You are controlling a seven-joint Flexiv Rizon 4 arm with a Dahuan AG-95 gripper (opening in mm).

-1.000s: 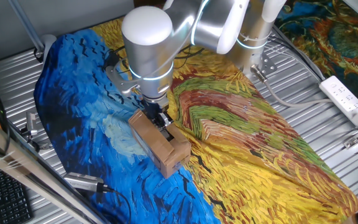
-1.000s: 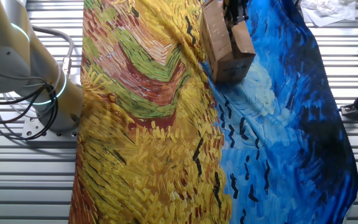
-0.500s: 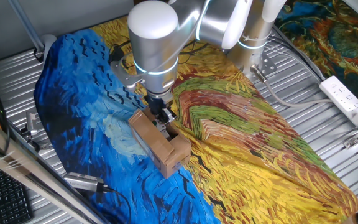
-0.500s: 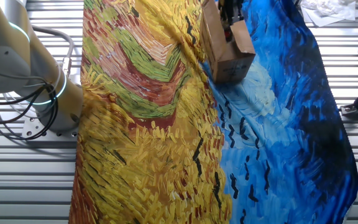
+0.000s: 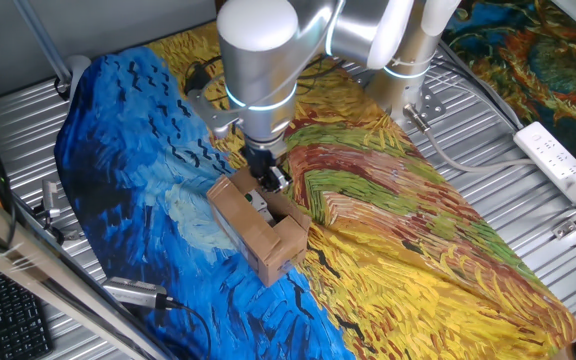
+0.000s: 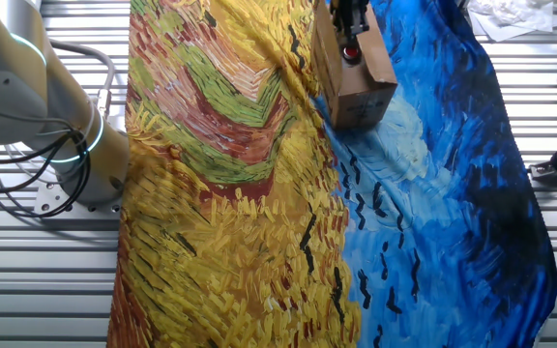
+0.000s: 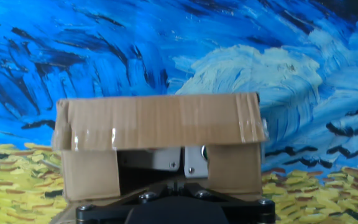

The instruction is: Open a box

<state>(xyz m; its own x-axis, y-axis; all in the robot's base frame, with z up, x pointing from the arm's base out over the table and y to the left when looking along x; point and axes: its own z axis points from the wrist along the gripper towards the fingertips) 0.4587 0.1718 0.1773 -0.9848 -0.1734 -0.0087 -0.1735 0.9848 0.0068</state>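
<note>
The brown cardboard box [image 5: 261, 228] lies on the painted cloth, lengthwise toward me. Its top stands partly open and a grey unit [image 5: 259, 204] shows inside. In the other fixed view the box [image 6: 354, 77] shows a red button [image 6: 351, 53] in the opening. My gripper [image 5: 272, 182] is at the box's far end, its fingertips low at the opening's edge, jaws together with nothing seen between them. In the hand view the box [image 7: 157, 121] fills the middle, one long flap spread across it, the grey unit [image 7: 166, 158] under the flap, and my gripper [image 7: 180, 182] at the bottom edge.
The blue and yellow painted cloth [image 5: 388, 230] covers the slatted metal table [image 5: 528, 210]. A white power strip [image 5: 560, 160] lies at the right. A metal tool [image 5: 138, 293] lies at the front left. The arm's base [image 6: 56, 145] stands at the left of the other fixed view.
My gripper has moved from the middle of the box's top toward its far end. The inside of the box with the grey unit and red button now shows.
</note>
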